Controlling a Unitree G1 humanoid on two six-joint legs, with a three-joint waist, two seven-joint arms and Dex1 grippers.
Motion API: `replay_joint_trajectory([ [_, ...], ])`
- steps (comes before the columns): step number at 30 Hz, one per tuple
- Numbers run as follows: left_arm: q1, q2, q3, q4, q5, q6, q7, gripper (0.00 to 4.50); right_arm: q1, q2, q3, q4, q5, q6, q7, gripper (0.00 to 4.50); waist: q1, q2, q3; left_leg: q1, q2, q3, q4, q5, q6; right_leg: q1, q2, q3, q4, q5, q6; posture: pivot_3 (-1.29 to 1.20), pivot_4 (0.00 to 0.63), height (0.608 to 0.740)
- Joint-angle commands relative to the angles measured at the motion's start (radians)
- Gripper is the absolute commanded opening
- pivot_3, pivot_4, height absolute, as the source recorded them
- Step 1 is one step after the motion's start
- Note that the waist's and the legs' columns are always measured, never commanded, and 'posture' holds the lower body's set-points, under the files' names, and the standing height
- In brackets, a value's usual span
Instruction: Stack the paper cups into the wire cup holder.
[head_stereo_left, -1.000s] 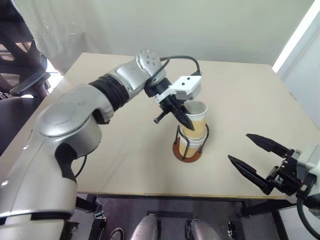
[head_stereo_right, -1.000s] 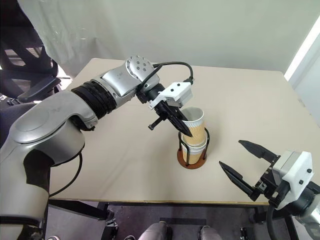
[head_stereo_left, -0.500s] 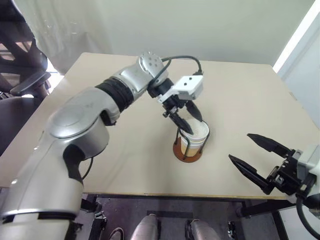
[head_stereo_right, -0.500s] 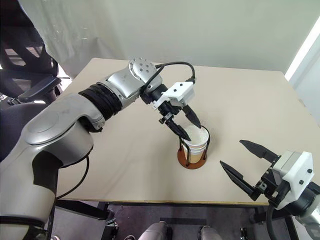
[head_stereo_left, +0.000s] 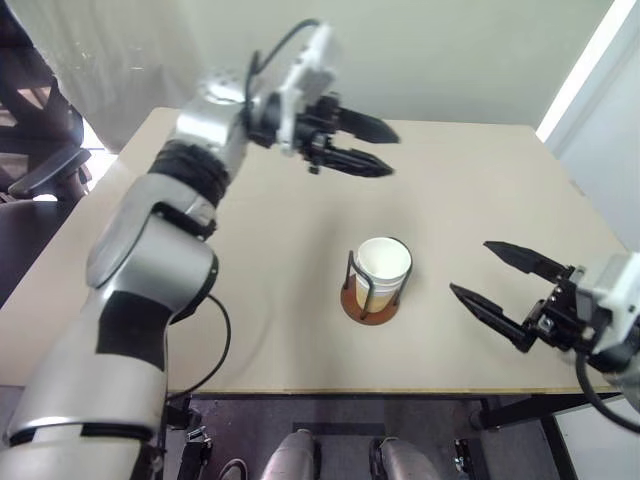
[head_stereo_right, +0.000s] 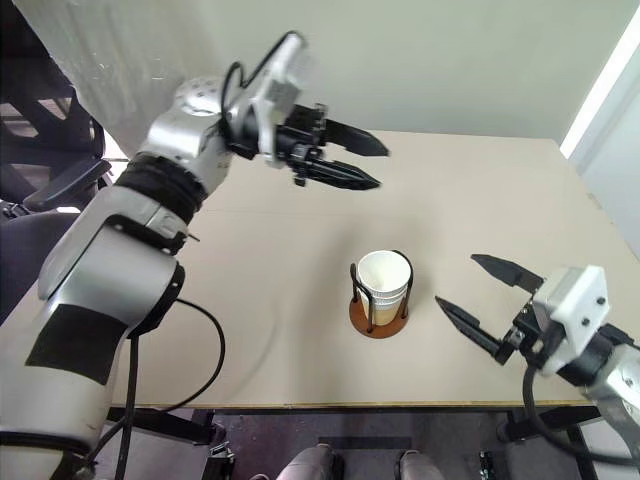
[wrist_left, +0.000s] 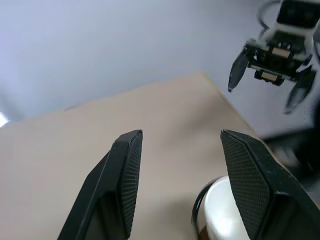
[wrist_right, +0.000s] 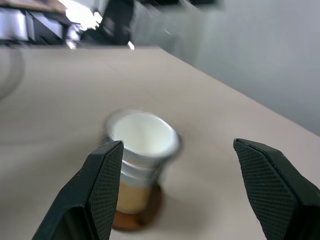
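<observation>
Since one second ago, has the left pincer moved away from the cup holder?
Yes. The left pincer has let go and lifted away from the wire cup holder, toward the table's far side.

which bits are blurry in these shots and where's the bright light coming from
Eye views: the left gripper and its arm are motion-smeared, while the paper cups in the wire cup holder stay crisp, and bright light enters at the far left edge. Right wrist view: the cups are soft and ghosted, with glare at the top. Left wrist view: the right gripper is slightly blurred.
</observation>
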Motion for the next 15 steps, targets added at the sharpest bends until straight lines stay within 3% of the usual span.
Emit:
replay_joint_trajectory([
  [1, 0.087, 0.051, 0.152, -0.059, 0.081, 0.031, 0.132, 2.65, -0.097, 0.001, 0.059, 0.098, -0.056, 0.012, -0.016, 3.63, -0.003, 0.001, 0.000, 0.000, 0.000, 0.000, 0.000, 0.001, 0.000, 0.000, 0.000, 0.000, 0.000, 0.000, 0.000, 0.00, 0.150, 0.740],
  [6, 0.469, 0.176, 0.393, -0.386, 0.120, 0.141, 0.499, 2.65, -0.281, 0.108, 0.232, 0.295, -0.219, -0.042, -0.060, 3.63, -0.015, 0.003, -0.001, 0.000, 0.001, 0.002, 0.000, 0.007, 0.001, -0.002, 0.000, 0.000, 0.002, 0.001, -0.001, 0.00, 0.150, 0.740],
  [10, 0.792, 0.197, 0.599, -0.719, 0.094, 0.258, 0.769, 2.65, -0.376, 0.211, 0.277, 0.472, -0.319, -0.135, -0.091, 3.63, -0.016, 0.003, -0.001, 0.000, 0.001, 0.002, -0.001, 0.009, 0.002, -0.004, 0.000, -0.001, 0.001, 0.001, -0.002, 0.00, 0.150, 0.740],
  [15, 1.108, 0.164, 0.786, -0.995, 0.104, 0.308, 0.955, 2.65, -0.469, 0.337, 0.281, 0.633, -0.371, -0.259, -0.110, 3.63, -0.017, 0.004, 0.000, 0.005, 0.000, 0.002, -0.002, 0.010, 0.002, -0.003, 0.000, -0.002, 0.001, 0.002, -0.008, 0.00, 0.150, 0.740],
])
